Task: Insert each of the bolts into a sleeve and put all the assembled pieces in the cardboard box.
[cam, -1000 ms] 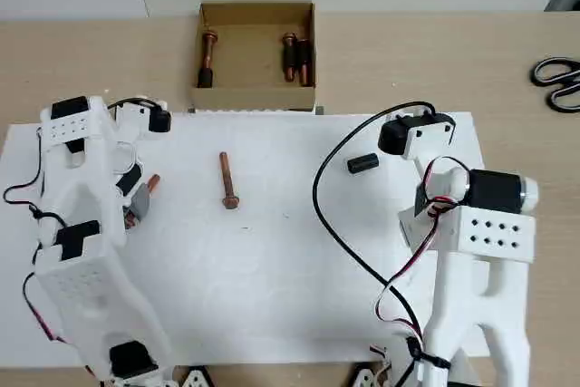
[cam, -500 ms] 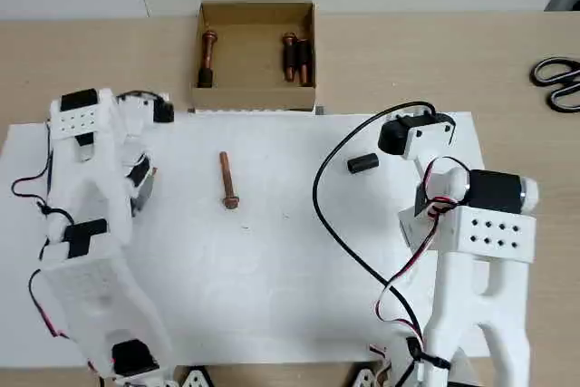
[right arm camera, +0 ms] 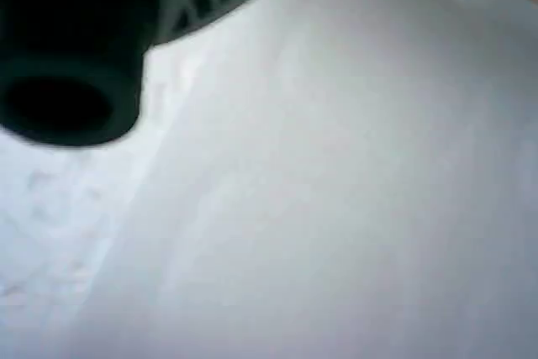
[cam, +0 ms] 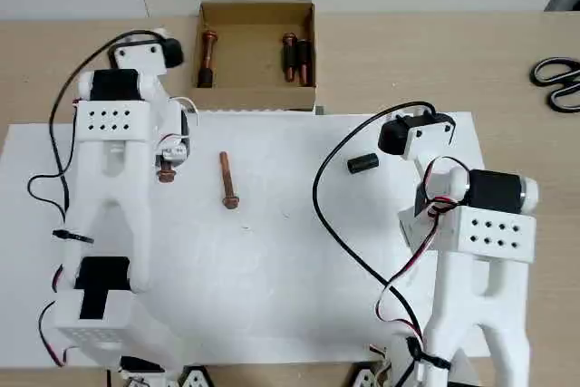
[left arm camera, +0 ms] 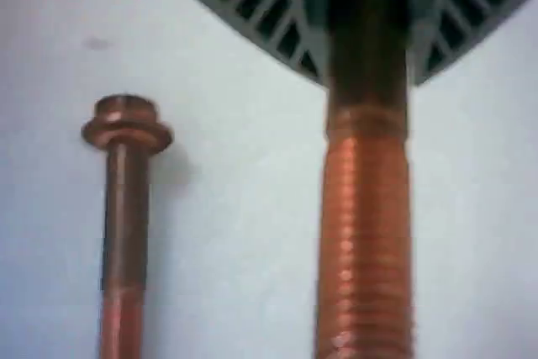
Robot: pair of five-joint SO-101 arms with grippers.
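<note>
My left gripper (cam: 169, 162) hangs over the white sheet's left part, shut on a copper bolt (left arm camera: 366, 224) that juts out from its jaws. A second copper bolt (cam: 227, 180) lies loose on the sheet just beside it, also seen as the bolt (left arm camera: 126, 208) with its flanged head. A black sleeve (cam: 362, 164) lies on the sheet right of centre. My right gripper (cam: 419, 219) stays low at the right with a black sleeve (right arm camera: 65, 98) held at its jaws, hollow end showing. The cardboard box (cam: 256, 95) at the back holds three bolt-and-sleeve pieces.
The white sheet (cam: 272, 278) covers most of the wooden table. A black cable (cam: 326, 215) loops across the sheet from the right arm. Scissors (cam: 557, 83) lie at the far right edge.
The left arm has swung from the sheet's left edge up and to the right, toward the box and the loose bolt, carrying its bolt. The right arm has not moved.
</note>
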